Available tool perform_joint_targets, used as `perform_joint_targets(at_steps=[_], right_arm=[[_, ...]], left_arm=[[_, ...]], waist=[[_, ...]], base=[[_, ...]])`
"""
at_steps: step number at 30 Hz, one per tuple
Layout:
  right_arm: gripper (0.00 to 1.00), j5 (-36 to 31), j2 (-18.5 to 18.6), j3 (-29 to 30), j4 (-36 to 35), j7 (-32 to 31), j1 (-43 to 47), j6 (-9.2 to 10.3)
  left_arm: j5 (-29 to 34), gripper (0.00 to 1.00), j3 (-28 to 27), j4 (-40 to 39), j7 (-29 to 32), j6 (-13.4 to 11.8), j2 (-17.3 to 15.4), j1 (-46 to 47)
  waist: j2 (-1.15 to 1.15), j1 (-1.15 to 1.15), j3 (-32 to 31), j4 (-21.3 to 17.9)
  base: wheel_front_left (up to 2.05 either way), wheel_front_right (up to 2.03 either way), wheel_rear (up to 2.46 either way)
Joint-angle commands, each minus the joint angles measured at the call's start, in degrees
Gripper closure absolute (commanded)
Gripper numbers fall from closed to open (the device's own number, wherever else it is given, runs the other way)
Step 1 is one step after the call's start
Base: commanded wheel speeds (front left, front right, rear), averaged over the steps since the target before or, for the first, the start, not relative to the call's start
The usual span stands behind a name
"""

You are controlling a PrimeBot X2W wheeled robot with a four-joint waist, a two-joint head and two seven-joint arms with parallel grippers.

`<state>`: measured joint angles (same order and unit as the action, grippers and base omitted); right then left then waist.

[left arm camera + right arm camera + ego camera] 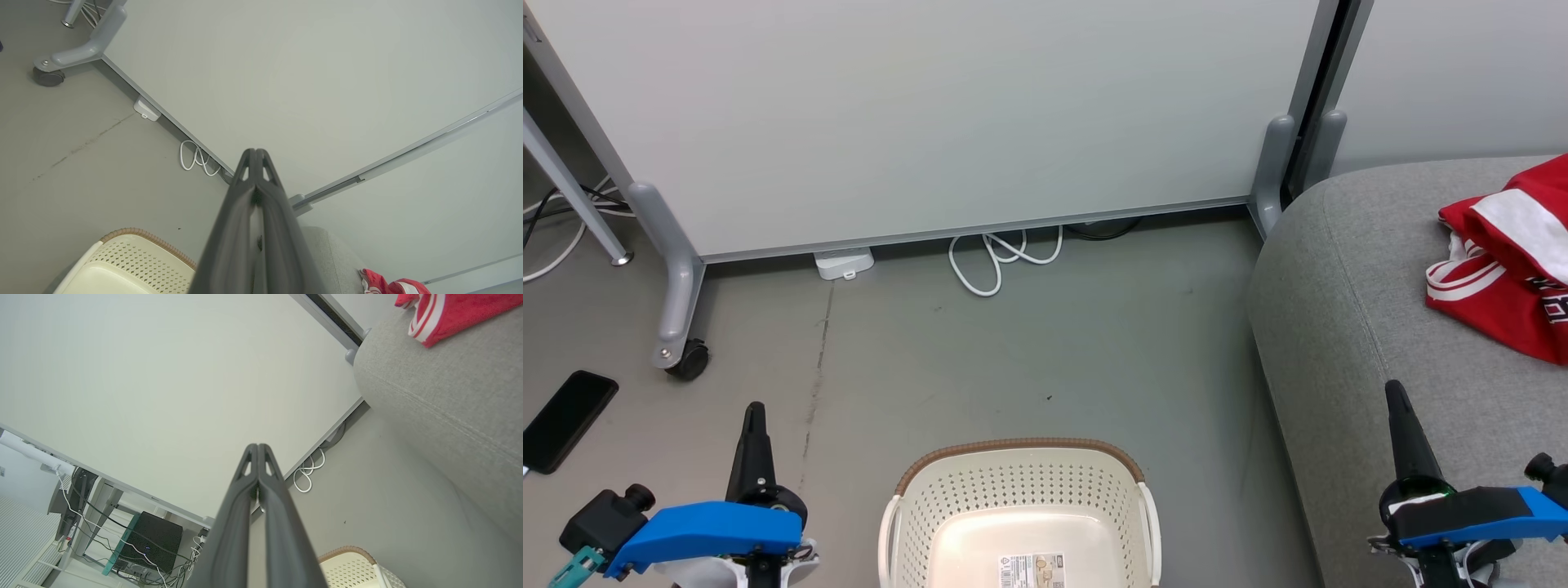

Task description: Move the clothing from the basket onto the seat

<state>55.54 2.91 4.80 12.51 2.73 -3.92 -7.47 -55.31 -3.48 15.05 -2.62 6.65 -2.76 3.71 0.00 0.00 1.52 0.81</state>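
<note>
Head view, nearest things first: the left hand (755, 412) and the right hand (1395, 394) sit low at either side, each with its two dark fingers pressed together to a point and nothing between them. Both wrist views show the same, the fingers meeting along their length, clenched on air. The left hand hangs over bare floor (1029, 343), the right over the near edge of the sofa (1347, 327). Between them the basket (1013, 482) stands on the floor, near the sofa's side. What shows of its inside is bare, the label sticker (1032, 570) plain on its bottom, though its nearest part runs out of the picture. A dark phone (568, 420) lies on the floor to the left. Farther off, the red clothing (1515, 269) lies on the sofa in a crumpled heap, well back from its rounded corner and cut off at the picture's right edge, so whether every piece is there I cannot tell. It slumps as soft cloth does once let go, far enough in that it should not slide off. With the basket seemingly emptied, the hands look parked because nothing is left to carry. Farthest, a white cable (1001, 257) loops at the foot of the pale partition (947, 114).
</note>
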Motion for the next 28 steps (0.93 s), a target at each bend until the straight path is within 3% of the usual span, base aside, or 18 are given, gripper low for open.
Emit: perform_joint_targets(at_steps=[1,28], right_arm=[[1.0,1.3,0.1,0.2,-0.4,-0.3,-1.4,-0.02],[1.0,17.5,0.0,0.9,0.5,-4.4,-2.1,-0.03]], left_arm=[[-1.3,1.0,-0.4,-0.8,0.2,0.4,-0.2,1.6],[-17.5,1.0,-1.7,-1.0,4.4,0.7,-0.2,2.2]], waist=[[0.0,0.0,0.0,0.0],[0.0,0.0,-0.5,-0.3]], base=[[0.0,0.0,0.0],[0.0,0.0,0.0]])
